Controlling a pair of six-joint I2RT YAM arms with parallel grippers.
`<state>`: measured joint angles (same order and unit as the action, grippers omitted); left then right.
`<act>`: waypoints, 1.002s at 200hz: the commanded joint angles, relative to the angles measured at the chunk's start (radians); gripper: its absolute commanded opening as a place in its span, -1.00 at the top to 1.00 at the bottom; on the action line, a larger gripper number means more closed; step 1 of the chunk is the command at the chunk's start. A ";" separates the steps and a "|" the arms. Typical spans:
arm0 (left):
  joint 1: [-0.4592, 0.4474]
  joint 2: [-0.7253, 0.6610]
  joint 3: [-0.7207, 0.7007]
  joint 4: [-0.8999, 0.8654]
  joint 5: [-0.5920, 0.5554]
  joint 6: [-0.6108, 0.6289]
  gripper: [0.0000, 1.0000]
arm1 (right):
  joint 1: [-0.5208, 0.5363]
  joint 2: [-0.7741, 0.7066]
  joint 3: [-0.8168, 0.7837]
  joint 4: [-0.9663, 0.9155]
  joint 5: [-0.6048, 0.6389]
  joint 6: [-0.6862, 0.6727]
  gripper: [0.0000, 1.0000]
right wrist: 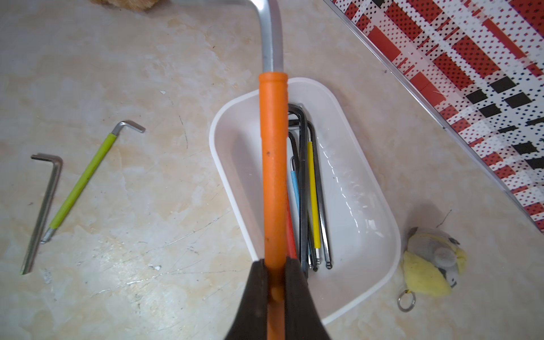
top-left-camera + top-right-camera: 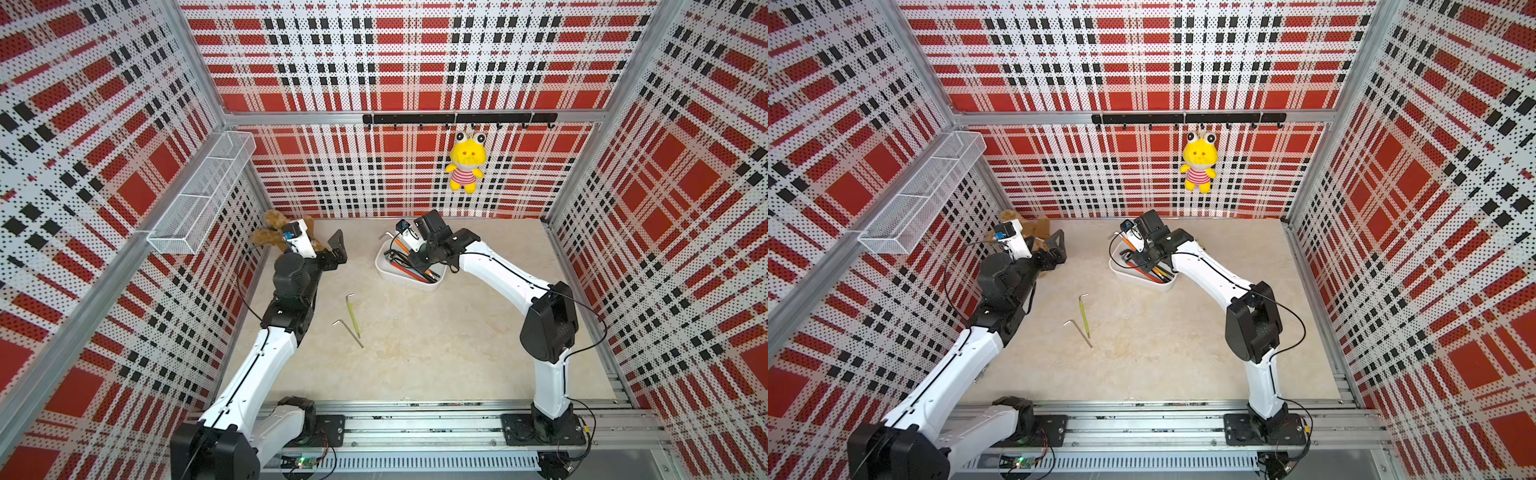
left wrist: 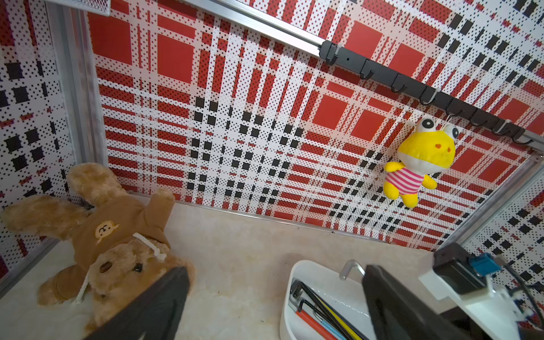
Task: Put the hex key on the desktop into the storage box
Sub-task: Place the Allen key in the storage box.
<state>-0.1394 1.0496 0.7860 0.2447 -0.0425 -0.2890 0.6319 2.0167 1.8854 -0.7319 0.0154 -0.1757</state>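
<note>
My left arm (image 2: 268, 353) reaches forward from its base with the elbow bent and the wrist about level. The left gripper (image 2: 338, 249) is wide open, fingers well apart. My right arm (image 2: 498, 268) arches at the elbow and reaches inward, wrist tipped down. The right gripper (image 1: 275, 266) is pinched tight on the orange-sleeved hex key (image 1: 273, 164).

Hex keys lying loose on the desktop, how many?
2. A green-sleeved key and a bare steel key, side by side, apart from the white box. An orange key is clamped in the right gripper above the box; arms could hide more.
</note>
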 commanded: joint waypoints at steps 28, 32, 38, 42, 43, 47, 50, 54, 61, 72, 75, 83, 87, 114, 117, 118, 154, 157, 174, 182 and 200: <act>0.009 -0.014 -0.005 -0.002 0.007 -0.007 -0.99 | -0.045 0.116 0.080 0.002 -0.006 -0.066 1.00; 0.009 -0.015 -0.005 -0.002 0.007 -0.007 -0.99 | -0.046 0.125 0.088 0.001 -0.004 -0.067 1.00; 0.009 -0.016 -0.005 -0.001 0.007 -0.007 -0.98 | -0.047 0.139 0.100 -0.002 -0.003 -0.068 1.00; 0.009 -0.016 -0.004 -0.002 0.006 -0.007 -0.98 | -0.049 0.150 0.109 -0.004 -0.002 -0.068 1.00; 0.009 -0.016 -0.004 -0.002 0.006 -0.007 -0.99 | -0.049 0.153 0.110 -0.004 -0.002 -0.068 1.00; 0.009 -0.017 -0.004 -0.003 0.006 -0.007 -0.98 | -0.050 0.163 0.120 -0.007 -0.001 -0.068 1.00; 0.009 -0.017 -0.004 -0.002 0.005 -0.007 -0.98 | -0.050 0.170 0.126 -0.008 -0.003 -0.068 1.00; 0.009 -0.019 -0.004 -0.003 0.004 -0.007 -0.99 | -0.052 0.181 0.136 -0.010 -0.002 -0.069 1.00; 0.009 -0.019 -0.004 -0.002 0.003 -0.007 -0.98 | -0.054 0.199 0.149 -0.015 0.000 -0.067 1.00; 0.009 -0.022 -0.003 -0.005 0.001 -0.006 -0.98 | -0.057 0.224 0.168 -0.022 0.003 -0.067 1.00; 0.009 -0.022 -0.003 -0.004 0.000 -0.006 -0.98 | -0.058 0.231 0.172 -0.024 0.002 -0.067 1.00; 0.009 -0.022 -0.004 -0.005 0.000 -0.005 -0.99 | -0.060 0.247 0.181 -0.026 0.000 -0.065 1.00; 0.010 -0.022 -0.004 -0.006 -0.002 -0.004 -0.98 | -0.061 0.253 0.184 -0.026 0.001 -0.065 1.00; 0.008 -0.020 -0.005 -0.005 -0.003 -0.004 -0.99 | -0.064 0.291 0.196 -0.018 -0.007 -0.049 1.00; 0.009 -0.020 -0.006 -0.006 -0.003 -0.004 -0.99 | -0.064 0.294 0.195 -0.018 -0.008 -0.047 1.00; 0.009 -0.020 -0.006 -0.006 -0.003 -0.004 -0.98 | -0.064 0.295 0.196 -0.017 -0.008 -0.046 1.00; 0.009 -0.017 -0.005 -0.007 -0.003 -0.003 -0.98 | -0.066 0.327 0.198 -0.004 -0.016 -0.032 1.00; 0.008 -0.017 -0.005 -0.006 -0.003 -0.004 -0.99 | -0.066 0.329 0.198 -0.004 -0.016 -0.030 1.00; 0.010 -0.016 -0.005 -0.005 -0.003 -0.004 -0.98 | -0.066 0.346 0.205 -0.007 -0.017 -0.025 1.00; 0.009 -0.015 -0.005 -0.004 -0.003 -0.004 -0.99 | -0.066 0.354 0.207 -0.008 -0.015 -0.021 1.00; 0.008 -0.013 -0.005 -0.005 -0.003 -0.004 -0.98 | -0.066 0.371 0.214 -0.007 -0.009 -0.016 1.00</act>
<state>-0.1368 1.0454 0.7860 0.2447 -0.0422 -0.2909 0.5713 2.3608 2.0663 -0.7570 0.0109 -0.2142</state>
